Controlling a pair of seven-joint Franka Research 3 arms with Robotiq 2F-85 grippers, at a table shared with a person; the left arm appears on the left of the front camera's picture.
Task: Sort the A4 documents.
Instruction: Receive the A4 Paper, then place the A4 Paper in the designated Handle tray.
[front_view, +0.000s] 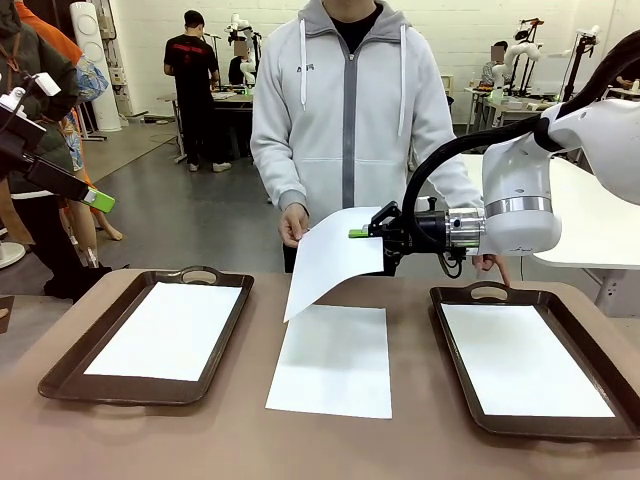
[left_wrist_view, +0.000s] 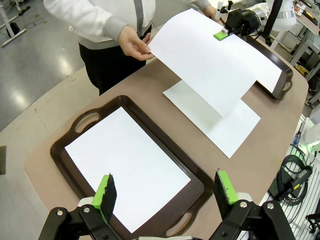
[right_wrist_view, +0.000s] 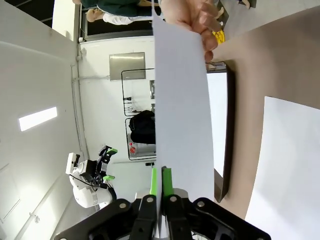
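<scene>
Above middle sheet (front_view: 332, 365), right tool (front_view: 360, 233) tight on edge of lifted sheet (front_view: 328, 262)

Front view across table (front_view: 420, 450), wrist views close, sharing sheet (left_wrist_view: 215, 55)

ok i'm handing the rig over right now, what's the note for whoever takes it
The left claw is open and holds nothing, above the dark brown handled left tray.
The right claw is shut on one edge of the raised plain white A4 sheet, in the air over the middle of the table. The person's hand holds the opposite edge.
Done: the left tray sheet and the right tray sheet lie flat, the latter in the matching right tray.
Left: place the raised sheet, then the table sheet lying between the trays.
</scene>
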